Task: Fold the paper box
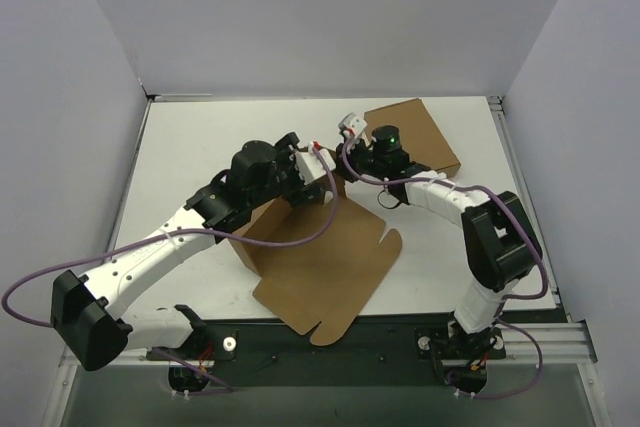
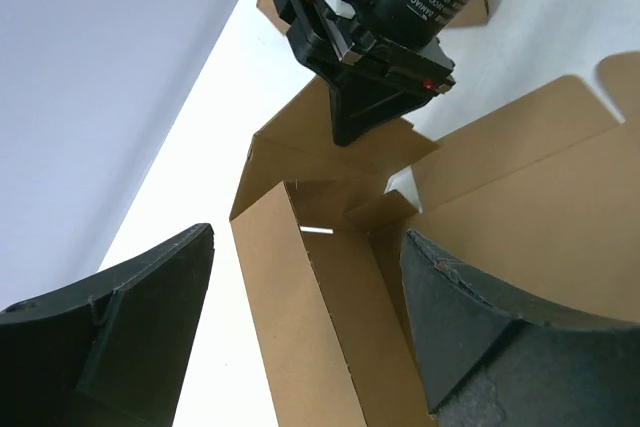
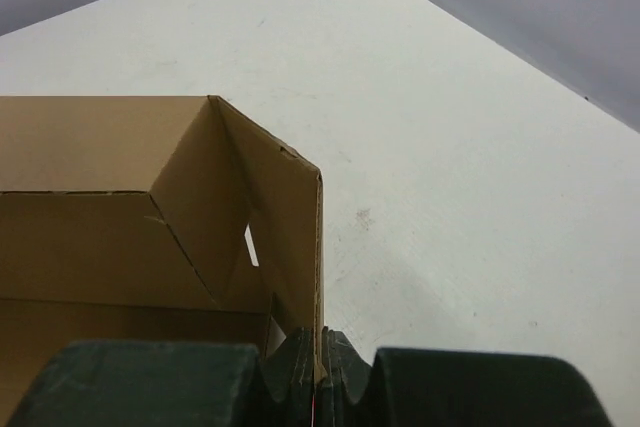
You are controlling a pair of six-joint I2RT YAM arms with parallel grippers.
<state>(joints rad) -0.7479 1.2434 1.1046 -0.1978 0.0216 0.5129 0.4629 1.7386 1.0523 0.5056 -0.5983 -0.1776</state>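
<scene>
The paper box [image 1: 285,247] is half-formed: its walls [image 3: 290,217] stand by the right pincer [image 3: 322,349], which pinches one; the left pincer [image 2: 305,322] is spread nearby; the big flap [image 1: 345,272] lies unfolded.

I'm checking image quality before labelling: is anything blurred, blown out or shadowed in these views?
Top external: even soft light, sharp, only faint shadows beside the paper box. Left wrist: the table is blown out white, the left gripper's fingers dark and soft. Right wrist: box wall sharp, the right gripper near-black and blurred.
</scene>
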